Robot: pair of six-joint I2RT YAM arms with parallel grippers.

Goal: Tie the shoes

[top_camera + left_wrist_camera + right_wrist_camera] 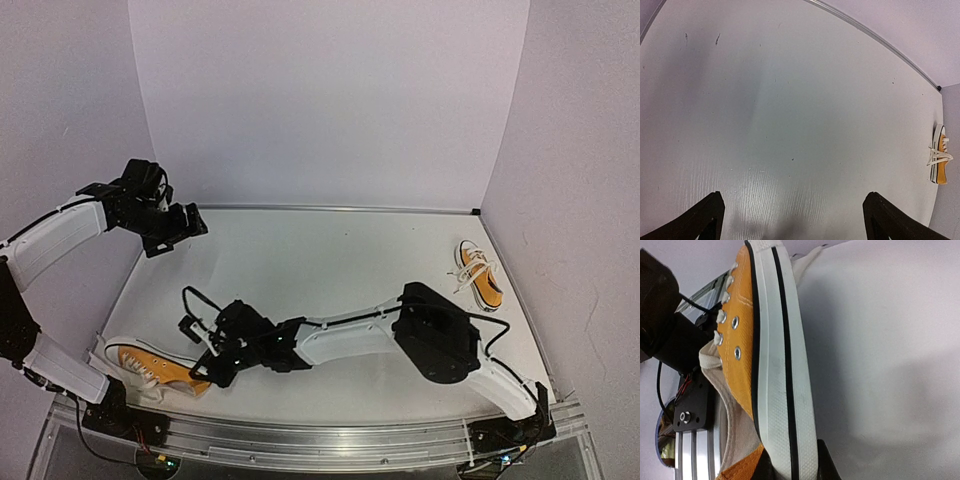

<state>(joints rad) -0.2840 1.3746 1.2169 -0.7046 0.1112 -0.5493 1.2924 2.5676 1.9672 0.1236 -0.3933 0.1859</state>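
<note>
One orange-yellow shoe (140, 366) lies at the near left of the table, close to the left arm's base. My right gripper (207, 366) reaches across to it and is shut on its heel end. In the right wrist view the shoe (785, 365) fills the left half, and my right gripper (792, 469) pinches its white sole from both sides. The other shoe (479, 275) lies at the far right with loose white laces; it also shows in the left wrist view (940, 161). My left gripper (187, 226) hangs open and empty above the far left of the table; its fingers (707, 220) stand wide apart.
The white table (320, 260) is boxed in by white walls at the back and both sides. An aluminium rail (320, 440) runs along the near edge. The left arm's base and wiring (687, 410) sit right beside the held shoe.
</note>
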